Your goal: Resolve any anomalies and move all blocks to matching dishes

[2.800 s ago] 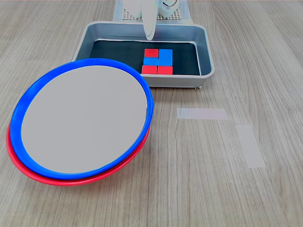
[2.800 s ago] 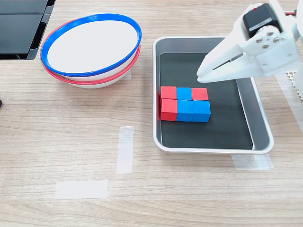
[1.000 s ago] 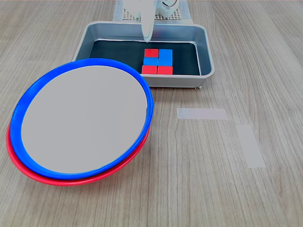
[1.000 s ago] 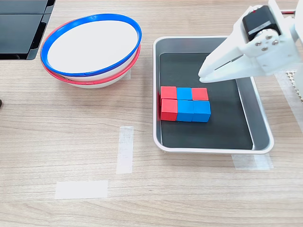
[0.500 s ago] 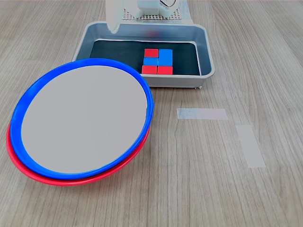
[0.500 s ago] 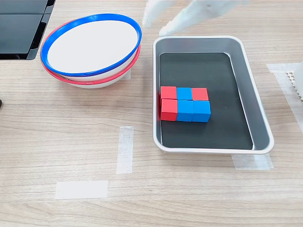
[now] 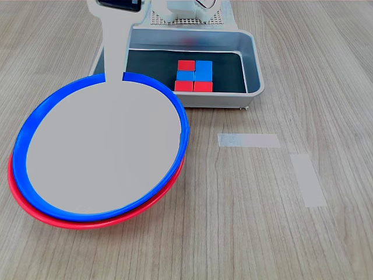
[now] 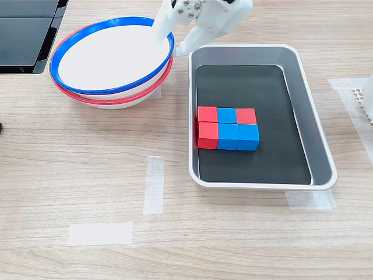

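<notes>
The white gripper [image 8: 173,46] has swung away from above the grey tray [image 8: 317,131] to the stacked dishes, its fingers [image 7: 113,55] apart astride the blue dish [image 7: 178,114] rim. The red dish [image 7: 35,207] lies beneath. This looks like unstacking first. All the blocks [image 8: 227,128] sit together in the tray, well apart from the fingers. The wooden table [image 7: 262,221] carries tape strips [image 7: 248,140]; a dark object [image 8: 23,35] occupies one corner.
</notes>
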`<state>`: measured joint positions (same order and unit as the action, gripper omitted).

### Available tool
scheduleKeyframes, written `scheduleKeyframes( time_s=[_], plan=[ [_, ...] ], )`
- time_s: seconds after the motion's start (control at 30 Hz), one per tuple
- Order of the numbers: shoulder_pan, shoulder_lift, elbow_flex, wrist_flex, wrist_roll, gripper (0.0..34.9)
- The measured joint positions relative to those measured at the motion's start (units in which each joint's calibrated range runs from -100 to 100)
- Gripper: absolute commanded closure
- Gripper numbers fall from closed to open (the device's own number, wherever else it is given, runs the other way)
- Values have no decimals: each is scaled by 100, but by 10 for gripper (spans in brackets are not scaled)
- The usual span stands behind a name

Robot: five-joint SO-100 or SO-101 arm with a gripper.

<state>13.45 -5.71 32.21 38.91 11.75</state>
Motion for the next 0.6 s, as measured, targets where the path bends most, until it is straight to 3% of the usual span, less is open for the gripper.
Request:
scheduleKeyframes(
  time_s=[0.33, 0.37, 0.43, 0.6],
  plan=[
    [0, 477, -535, 0, -59, 275],
    [0, 503, -544, -8, -54, 282],
    [0, 571, -544, -73, -59, 340],
    [0, 665, -572, -179, 0, 347]
  ],
)
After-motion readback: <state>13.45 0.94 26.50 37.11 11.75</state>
